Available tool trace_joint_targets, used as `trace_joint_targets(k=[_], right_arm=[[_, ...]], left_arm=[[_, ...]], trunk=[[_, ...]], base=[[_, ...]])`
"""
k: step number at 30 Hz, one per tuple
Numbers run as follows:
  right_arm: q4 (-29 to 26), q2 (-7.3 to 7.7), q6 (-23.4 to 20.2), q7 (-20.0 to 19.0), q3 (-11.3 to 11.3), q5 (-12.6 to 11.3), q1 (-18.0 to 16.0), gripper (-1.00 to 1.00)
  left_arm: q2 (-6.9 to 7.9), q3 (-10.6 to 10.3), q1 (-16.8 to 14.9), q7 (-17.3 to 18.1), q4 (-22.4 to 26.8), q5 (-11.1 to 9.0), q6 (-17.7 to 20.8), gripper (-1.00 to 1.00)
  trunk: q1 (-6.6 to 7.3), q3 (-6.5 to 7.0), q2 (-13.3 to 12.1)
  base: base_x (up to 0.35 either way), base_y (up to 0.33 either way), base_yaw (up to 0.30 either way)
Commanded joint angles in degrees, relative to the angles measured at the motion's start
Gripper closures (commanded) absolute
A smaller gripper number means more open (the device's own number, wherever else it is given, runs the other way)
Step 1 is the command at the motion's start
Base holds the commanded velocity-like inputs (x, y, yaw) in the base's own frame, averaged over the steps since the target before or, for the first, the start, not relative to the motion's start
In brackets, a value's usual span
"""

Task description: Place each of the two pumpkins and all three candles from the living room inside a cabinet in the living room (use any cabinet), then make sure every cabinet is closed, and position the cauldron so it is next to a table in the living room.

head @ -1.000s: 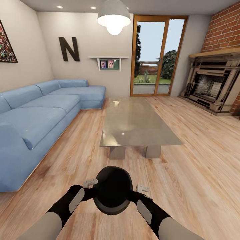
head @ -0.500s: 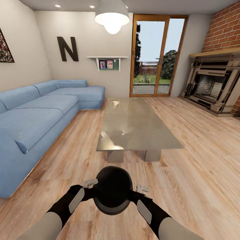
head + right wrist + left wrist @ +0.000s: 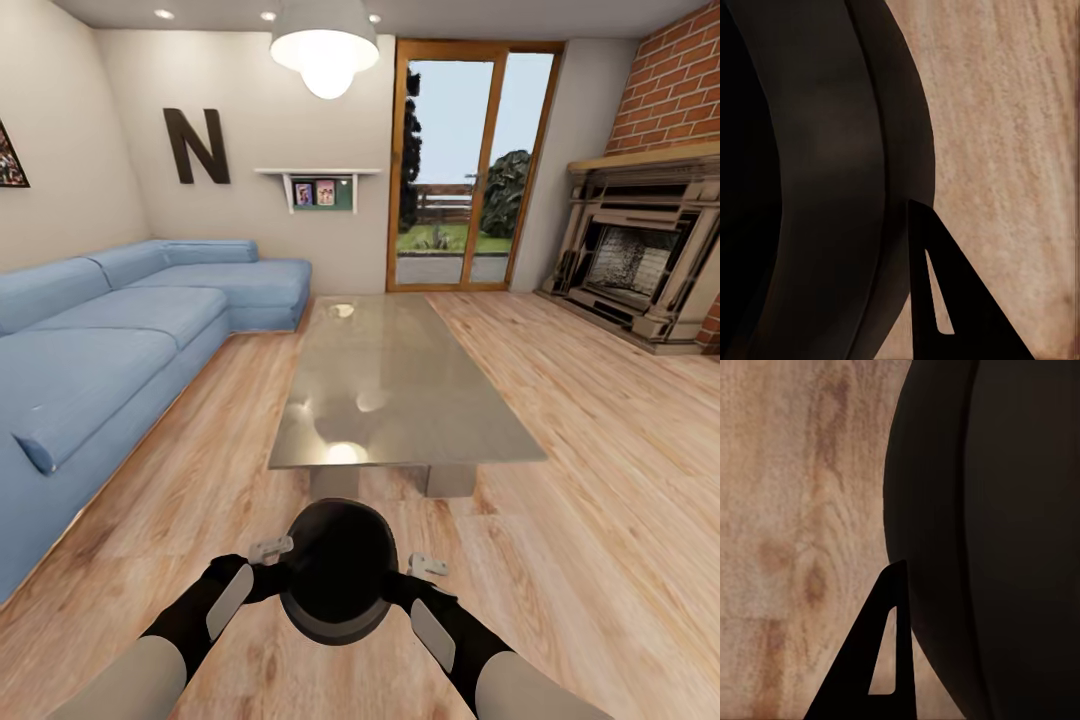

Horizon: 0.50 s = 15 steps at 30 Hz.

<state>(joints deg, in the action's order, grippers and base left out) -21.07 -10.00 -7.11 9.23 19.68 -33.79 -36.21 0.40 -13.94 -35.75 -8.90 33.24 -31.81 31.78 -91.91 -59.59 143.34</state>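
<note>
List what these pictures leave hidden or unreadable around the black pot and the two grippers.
- Head view: the cauldron covers both sets of fingertips, so the grip itself is hidden.
- Left wrist view: the pot's wall covers most of the frame; one finger shows, its partner is cut off.
- Right wrist view: same, one finger visible.
- Shelf pictures: too small to read.

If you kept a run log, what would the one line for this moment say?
carrying: cauldron | grip: between left pincer and right pincer | ahead: table | left of table: blue sofa | floor: wood
</note>
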Motion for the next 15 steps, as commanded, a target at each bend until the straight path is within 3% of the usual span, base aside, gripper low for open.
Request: trace_joint_targets(k=[1, 9, 15], right_arm=[[-0.3, 0.0, 1.8, -3.1, 0.7, -0.1, -0.1, 1.0], [-0.3, 0.0, 1.8, -3.1, 0.7, -0.1, -0.1, 1.0], [-0.3, 0.0, 1.8, -3.1, 0.7, -0.1, -0.1, 1.0]], left_arm=[[0.13, -0.6, 0.0, -0.5, 0.1, -1.9, 2.5, 1.0], [0.13, -0.6, 0.0, -0.5, 0.1, -1.9, 2.5, 1.0], [0.18, -0.6, 0.0, -0.5, 0.1, -1.9, 2.5, 1.0]], trunk=[[0.0, -0.05, 0.0], [0.0, -0.05, 0.0], [0.0, -0.05, 0.0]], base=[[0.188, -0.137, 0.0], [0.182, -0.129, 0.0], [0.038, -0.028, 0.0]])
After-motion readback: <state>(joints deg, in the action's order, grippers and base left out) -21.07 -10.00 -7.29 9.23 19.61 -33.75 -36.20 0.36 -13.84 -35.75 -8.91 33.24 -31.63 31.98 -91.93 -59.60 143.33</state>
